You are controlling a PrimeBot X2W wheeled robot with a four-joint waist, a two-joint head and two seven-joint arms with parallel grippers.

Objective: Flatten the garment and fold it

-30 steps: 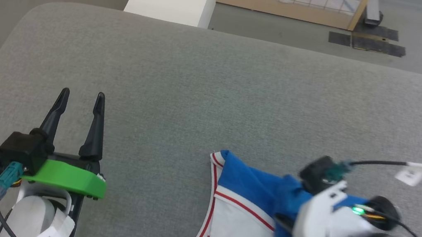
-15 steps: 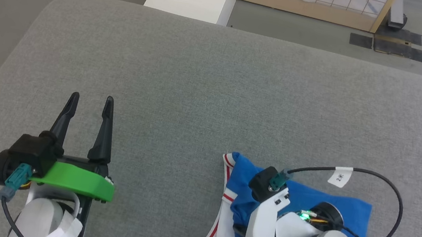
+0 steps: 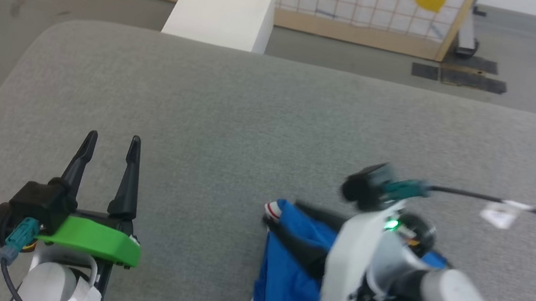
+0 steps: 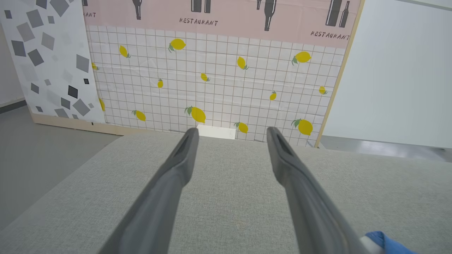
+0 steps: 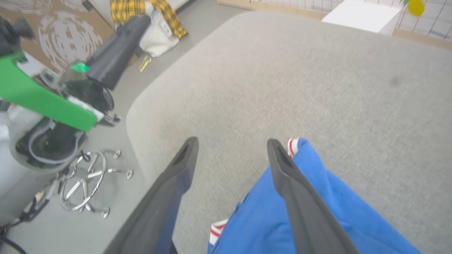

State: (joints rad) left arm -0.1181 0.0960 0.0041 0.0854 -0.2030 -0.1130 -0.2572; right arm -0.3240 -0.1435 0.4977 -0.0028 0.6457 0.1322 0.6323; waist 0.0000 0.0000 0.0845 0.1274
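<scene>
Since a second ago the right gripper (image 5: 232,143) has let go: its two dark fingers now stand apart and hold nothing. It hovers over the garment (image 3: 289,292), which lies folded at the near right of the grey padded table (image 3: 252,116). Blue cloth now covers the spot where a white panel showed, so a flap was probably just laid over. The left gripper (image 3: 113,139) waits well apart to the left, fingers spread and empty, keeping clear.
</scene>
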